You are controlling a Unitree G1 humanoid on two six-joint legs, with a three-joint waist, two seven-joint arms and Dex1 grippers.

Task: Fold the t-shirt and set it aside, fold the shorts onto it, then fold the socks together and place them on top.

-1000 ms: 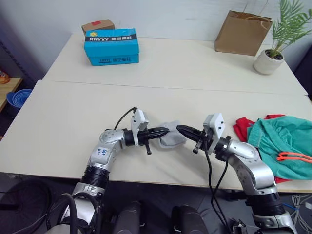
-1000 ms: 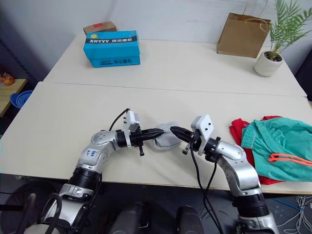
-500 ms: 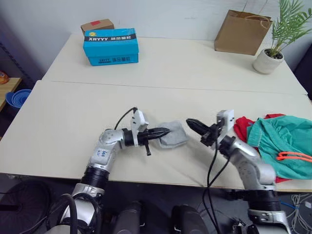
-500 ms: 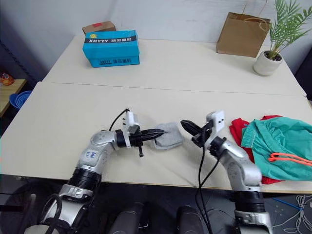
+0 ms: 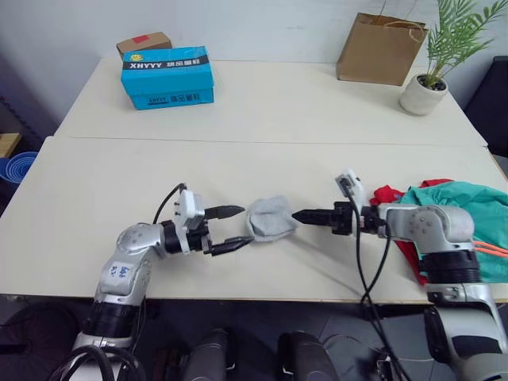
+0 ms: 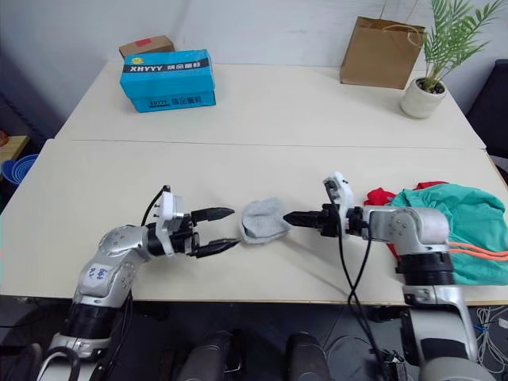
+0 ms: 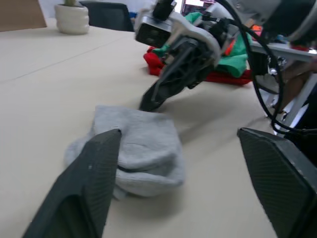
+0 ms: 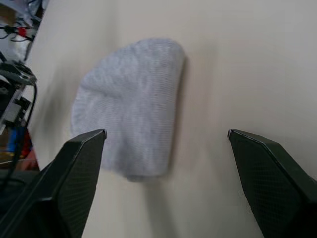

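Observation:
The grey socks [image 5: 270,218] lie bundled on the table between my two grippers, held by neither. My left gripper [image 5: 234,228] is open just to the socks' left, its fingers [image 7: 94,168] spread wide in front of the bundle [image 7: 133,148]. On the socks' right, my right gripper [image 5: 305,215] points at them, and its wrist view shows its fingers [image 8: 79,163] wide apart, so it is open. The teal-green shorts [image 5: 468,218] lie over the red t-shirt [image 5: 386,194] at the table's right edge.
A blue box [image 5: 167,75] and a small cardboard box [image 5: 143,41] stand at the back left. A paper bag [image 5: 379,49] and a potted plant [image 5: 421,91] stand at the back right. A blue basin [image 5: 12,167] sits beyond the left edge.
Both grippers have opened and drawn back from the socks, which now lie free on the table. The head camera has also shifted.

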